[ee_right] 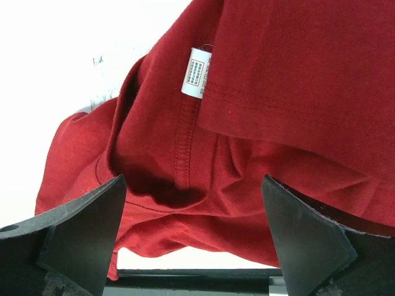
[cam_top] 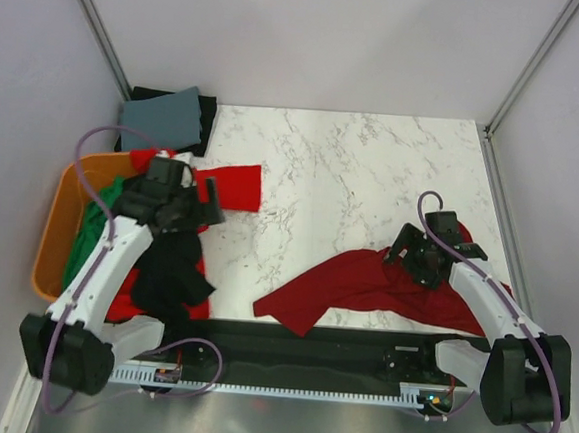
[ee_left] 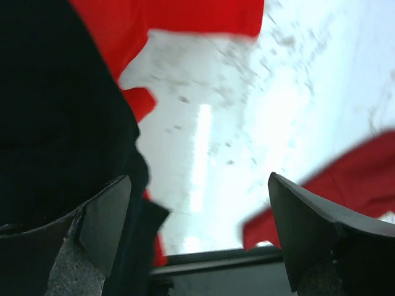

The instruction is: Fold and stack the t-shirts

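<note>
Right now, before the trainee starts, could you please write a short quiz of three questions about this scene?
1. True or false: the right gripper is shut on the dark red t-shirt.
2. Which colour is the tub at the table's left edge? A blue, B orange, C white.
3. Fill in: the t-shirt beneath the left arm is ___.
Key: 1 false, its jaws stand open above it; 2 B; 3 black.
</note>
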